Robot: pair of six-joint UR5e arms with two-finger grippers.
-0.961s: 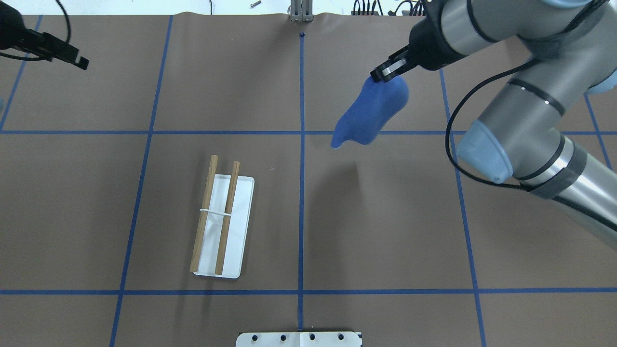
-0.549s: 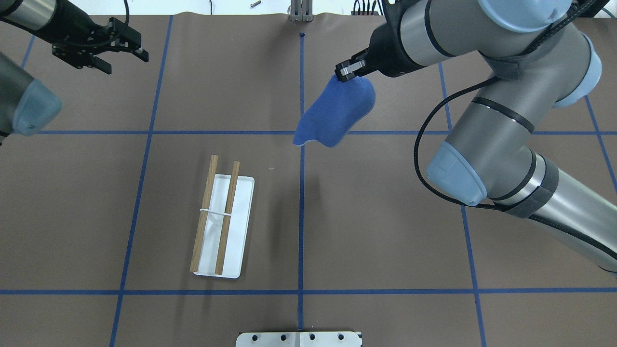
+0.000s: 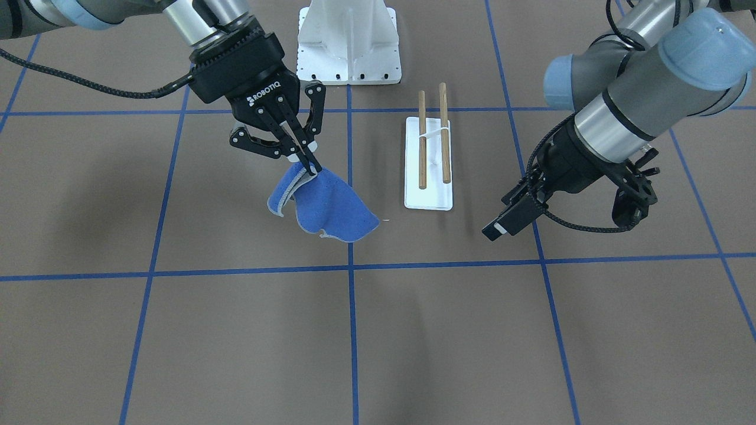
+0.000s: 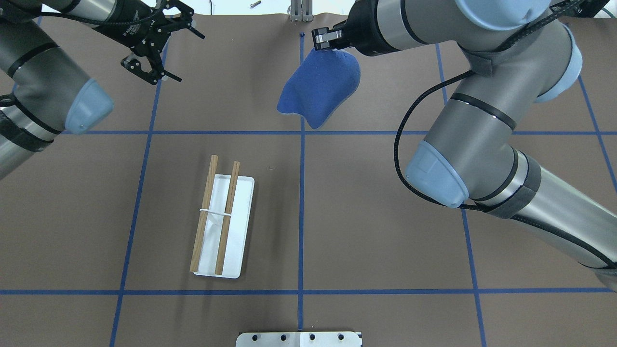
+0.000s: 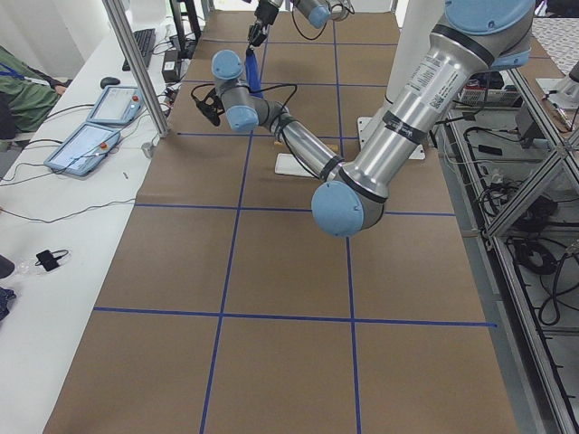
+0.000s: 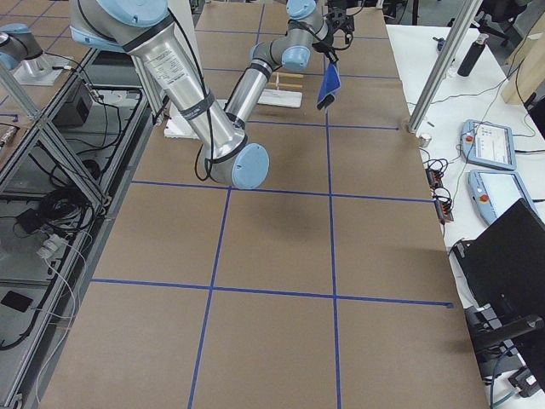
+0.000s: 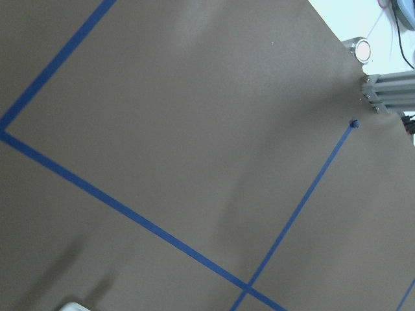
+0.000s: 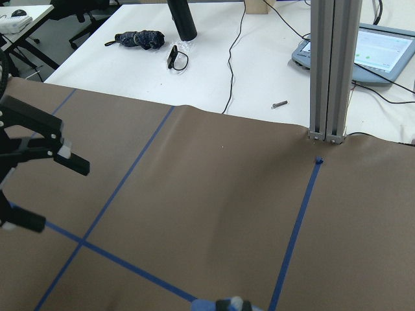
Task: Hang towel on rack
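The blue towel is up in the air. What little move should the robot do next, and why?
Probably bring the open left pincer over to grab a loose corner of the towel. It hangs bunched from the right pincer alone, and the rods of the rack are bare. Two grips would likely spread it for draping.

Upper left of the front-facing view: white capitals "ROBOTIQ" sit slantwise on the black body of the right gripper (image 3: 308, 165). That's the only 1 readable. The teach pendants (image 6: 490, 143) at the right-side view's right edge show screens too small to read.
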